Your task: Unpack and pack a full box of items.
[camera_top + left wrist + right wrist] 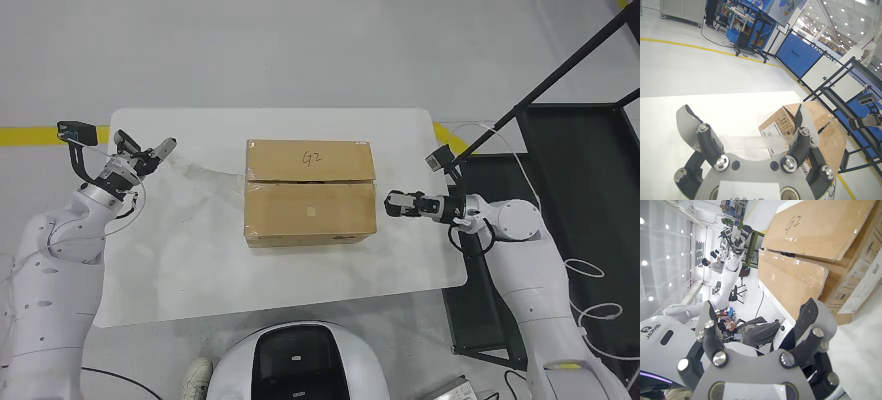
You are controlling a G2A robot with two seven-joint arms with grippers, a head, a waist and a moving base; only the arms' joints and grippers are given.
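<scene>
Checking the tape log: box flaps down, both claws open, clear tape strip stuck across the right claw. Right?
Wrong on one point. The clear tape strip stretches across the left claw, not the right claw, as the left wrist view shows. The rest stands: the box has its flaps down and both claws are open.

Pale grey floor w/ yellow line, blue panels, black rack (ceiling spots bright).

Matt cardboard box, glossy clear tape on its flaps, smooth table.
</scene>
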